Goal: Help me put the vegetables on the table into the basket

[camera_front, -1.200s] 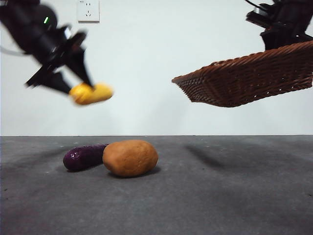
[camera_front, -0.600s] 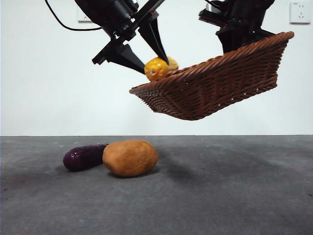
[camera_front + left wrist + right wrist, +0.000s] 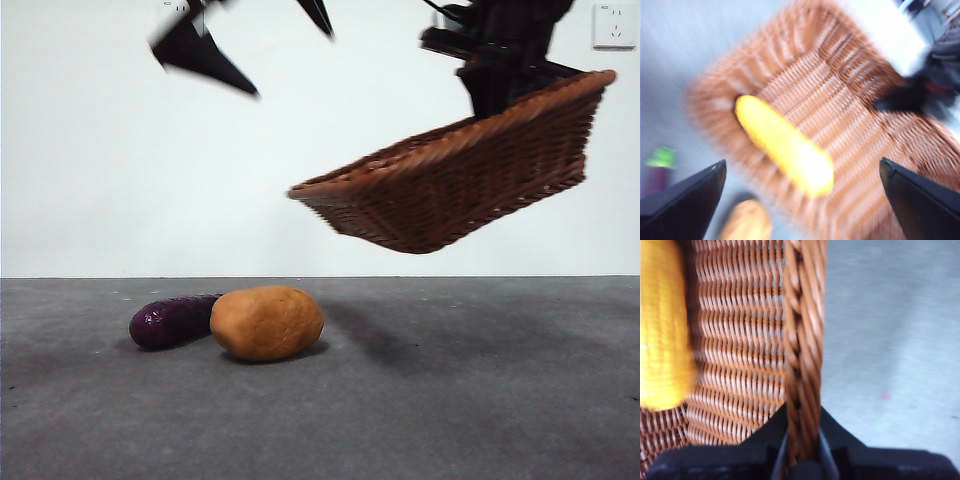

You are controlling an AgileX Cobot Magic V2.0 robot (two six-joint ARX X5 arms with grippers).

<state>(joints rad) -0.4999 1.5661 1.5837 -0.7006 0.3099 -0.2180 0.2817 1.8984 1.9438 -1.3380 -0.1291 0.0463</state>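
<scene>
The brown wicker basket (image 3: 450, 195) hangs tilted in the air at the right. My right gripper (image 3: 492, 100) is shut on its braided rim (image 3: 802, 340). The yellow corn cob (image 3: 785, 145) lies inside the basket, also seen in the right wrist view (image 3: 662, 325); the basket wall hides it in the front view. My left gripper (image 3: 292, 64) is open and empty, high above the basket's low end. The purple eggplant (image 3: 170, 320) and the tan-orange potato (image 3: 267, 322) lie close together on the dark grey table (image 3: 450, 400), left of centre.
A white wall with a socket (image 3: 613, 25) stands behind the table. The basket casts a shadow on the table right of the potato. In the left wrist view, the potato (image 3: 747, 220) and the eggplant's green tip (image 3: 660, 157) show below the basket.
My left gripper has let go of the corn, which now lies in the basket. It has opened and risen up and to the left. The basket has shifted slightly right.
</scene>
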